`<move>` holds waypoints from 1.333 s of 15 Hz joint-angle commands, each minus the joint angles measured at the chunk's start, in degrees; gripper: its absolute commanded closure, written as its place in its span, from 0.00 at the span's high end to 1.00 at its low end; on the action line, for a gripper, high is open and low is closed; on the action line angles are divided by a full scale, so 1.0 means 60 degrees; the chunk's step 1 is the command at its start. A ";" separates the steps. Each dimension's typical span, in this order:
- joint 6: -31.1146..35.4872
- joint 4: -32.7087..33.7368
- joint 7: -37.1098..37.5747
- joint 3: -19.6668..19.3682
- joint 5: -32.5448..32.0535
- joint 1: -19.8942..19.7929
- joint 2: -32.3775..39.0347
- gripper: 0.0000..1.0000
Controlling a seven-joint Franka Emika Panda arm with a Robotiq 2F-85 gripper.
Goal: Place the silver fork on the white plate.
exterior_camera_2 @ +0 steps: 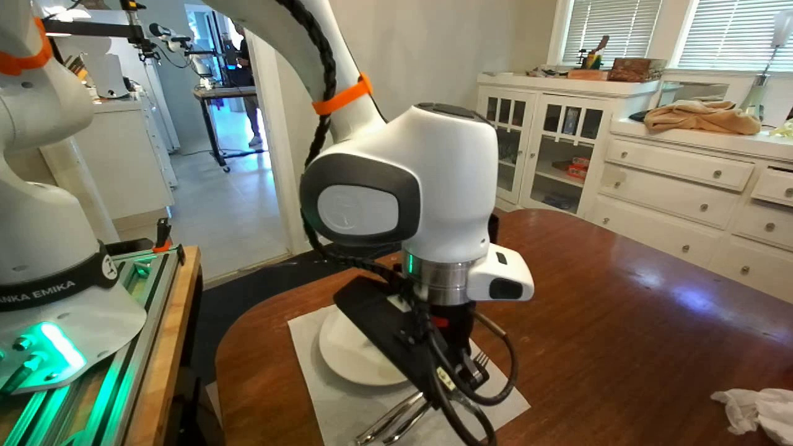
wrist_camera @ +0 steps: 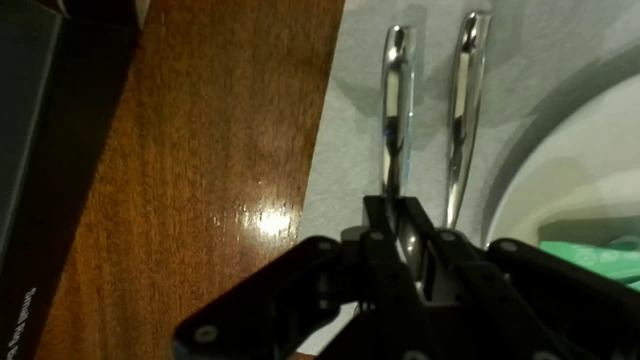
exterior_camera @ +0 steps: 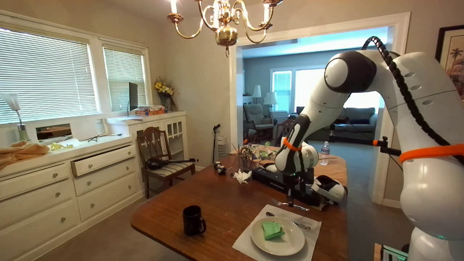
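Observation:
The silver fork [exterior_camera: 277, 202] is held between my gripper's fingertips [exterior_camera: 291, 203]. It appears raised a little above the pale placemat [exterior_camera: 246, 240]. In the wrist view the fork's handle [wrist_camera: 397, 100] points away from the nearly closed jaws [wrist_camera: 392, 202]; its tined end is hidden there. The tines [exterior_camera_2: 481, 358] show beside the gripper in an exterior view. The white plate [exterior_camera: 295, 237] lies on the placemat with a green square [exterior_camera: 272, 230] in its middle. It also shows in the wrist view [wrist_camera: 550, 190], right of the gripper, and partly behind the arm in an exterior view [exterior_camera_2: 347, 353].
A spoon [wrist_camera: 466, 100] lies on the placemat between the fork and the plate. A black mug [exterior_camera: 192, 221] stands on the table. A long black box [exterior_camera: 270, 181], a headset [exterior_camera: 330, 189], crumpled tissue [exterior_camera: 242, 176] and a water bottle [exterior_camera: 325, 152] are farther back.

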 commanded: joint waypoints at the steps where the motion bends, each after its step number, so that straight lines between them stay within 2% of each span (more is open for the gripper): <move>1: 0.0201 -0.1182 0.0119 -0.0787 -0.1231 0.0631 -0.0995 0.03; 5: 0.0216 -0.1911 0.0368 -0.1473 -0.2655 0.1190 -0.1529 0.03; 9: 0.0158 -0.2289 0.0965 -0.1786 -0.4005 0.1788 -0.1698 0.03; 16: -0.0079 -0.1906 0.3160 -0.1697 -0.5766 0.2769 -0.1268 0.03; 20: 0.0024 -0.1495 0.4930 -0.1838 -0.6934 0.3169 -0.0899 0.03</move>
